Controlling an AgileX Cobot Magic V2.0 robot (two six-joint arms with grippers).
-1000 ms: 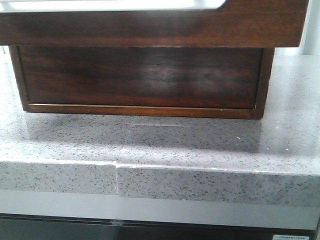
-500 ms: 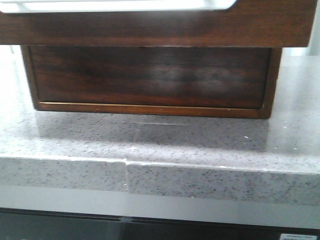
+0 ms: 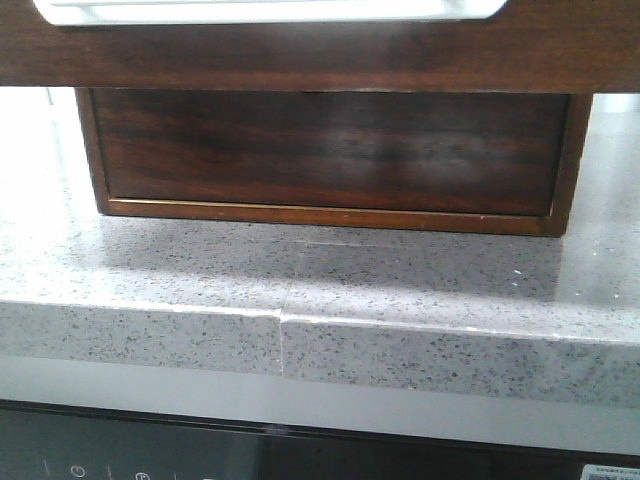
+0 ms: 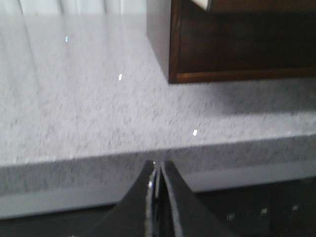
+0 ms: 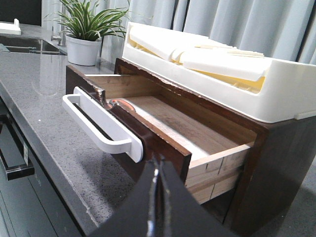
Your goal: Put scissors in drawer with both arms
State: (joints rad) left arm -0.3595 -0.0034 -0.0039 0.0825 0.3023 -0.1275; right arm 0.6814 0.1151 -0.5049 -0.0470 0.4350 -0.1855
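Observation:
The drawer [image 3: 300,50] stands pulled out of a dark wooden cabinet [image 3: 330,150], its glossy brown front and white handle [image 3: 270,10] along the top of the front view. In the right wrist view the drawer [image 5: 153,143] is open, with a white handle [image 5: 98,126]. A small grey and orange curved piece [image 5: 118,103], like a loop of the scissors, lies inside just behind the front. My right gripper [image 5: 158,160] is shut and empty, close in front of the drawer's corner. My left gripper [image 4: 159,165] is shut and empty, off the counter's front edge, away from the cabinet [image 4: 232,49].
The cabinet stands on a speckled grey stone counter [image 3: 200,270] with a seam in its front edge [image 3: 282,340]. A white tray [image 5: 276,84] of cream pieces sits on top of the cabinet. A potted plant [image 5: 89,29] stands behind. A black panel [image 3: 150,450] lies below the counter.
In the front view the cabinet, drawer and counter seam have slid to the right, and touch icons on the black panel have come into view at the bottom.

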